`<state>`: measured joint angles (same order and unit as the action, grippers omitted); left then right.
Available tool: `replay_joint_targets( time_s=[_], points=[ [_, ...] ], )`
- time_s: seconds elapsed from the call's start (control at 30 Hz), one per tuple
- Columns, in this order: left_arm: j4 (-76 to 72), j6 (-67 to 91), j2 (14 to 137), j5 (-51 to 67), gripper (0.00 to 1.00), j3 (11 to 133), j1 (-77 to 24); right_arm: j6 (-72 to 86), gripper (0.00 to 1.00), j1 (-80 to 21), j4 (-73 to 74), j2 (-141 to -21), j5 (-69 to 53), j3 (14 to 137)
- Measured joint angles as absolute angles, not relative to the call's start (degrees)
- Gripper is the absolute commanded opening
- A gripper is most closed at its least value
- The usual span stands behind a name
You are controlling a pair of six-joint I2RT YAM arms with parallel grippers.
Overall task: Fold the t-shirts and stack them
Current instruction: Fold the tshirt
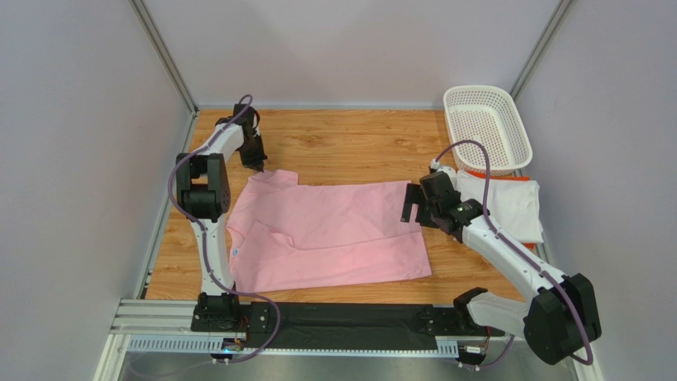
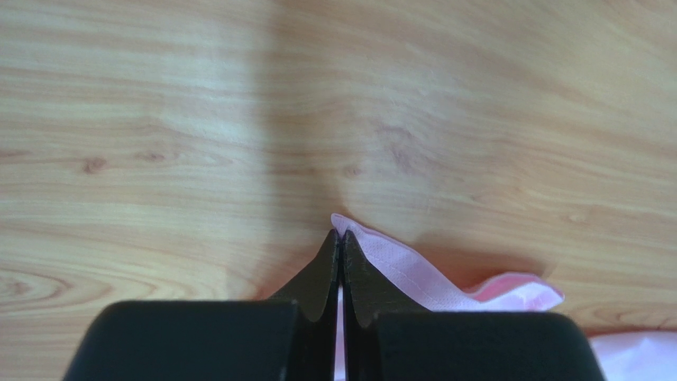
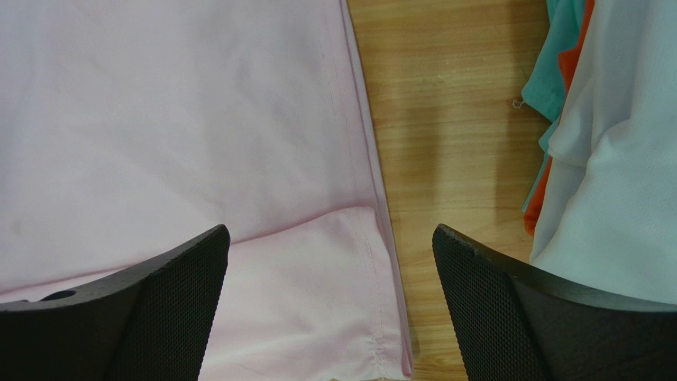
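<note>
The light pink t-shirt (image 1: 330,234) lies spread across the middle of the wooden table, partly folded. My left gripper (image 1: 257,164) is at its far left corner, shut on a pinch of the pink cloth (image 2: 413,274) by the sleeve. My right gripper (image 1: 411,204) is open and empty, hovering over the shirt's right hem (image 3: 357,262). A stack of folded t-shirts, white on top of orange and teal, lies at the right, just in front of the basket; its edge shows in the right wrist view (image 3: 612,159).
A white perforated plastic basket (image 1: 486,127) stands at the back right corner. Grey walls close in both sides and the back. Bare wood (image 1: 350,147) lies behind the pink shirt. A black rail (image 1: 350,321) runs along the near edge.
</note>
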<state>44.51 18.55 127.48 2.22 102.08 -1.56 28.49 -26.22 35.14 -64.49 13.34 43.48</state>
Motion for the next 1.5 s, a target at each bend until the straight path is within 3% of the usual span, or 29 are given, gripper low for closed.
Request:
replay_joint_targets(
  time_s=[0.27,0.43,0.67,0.97,1.3,1.5],
  points=[
    [37.34,16.25,116.57,7.38,0.00,91.59,-2.22,28.99,0.96,-19.49,32.60,-81.60,12.01,58.19],
    [32.88,15.16,110.59,11.49,0.00,88.14,-2.28,28.56,0.79,-17.74,30.87,-97.06,12.29,71.07],
    [28.80,13.80,106.89,14.92,0.00,81.52,-2.28,28.23,0.71,-16.69,31.05,-112.64,12.60,81.78],
    [25.96,13.08,103.28,17.54,0.00,74.85,-2.28,28.25,0.50,-16.69,31.88,-117.03,13.96,82.98],
    [22.26,13.17,97.32,17.80,0.00,69.04,-2.28,28.97,0.01,-16.69,31.20,-116.64,14.04,82.13],
    [20.56,13.56,91.81,18.00,0.00,64.64,-2.28,28.58,0.00,-16.88,31.18,-114.15,13.93,79.29]
  ],
)
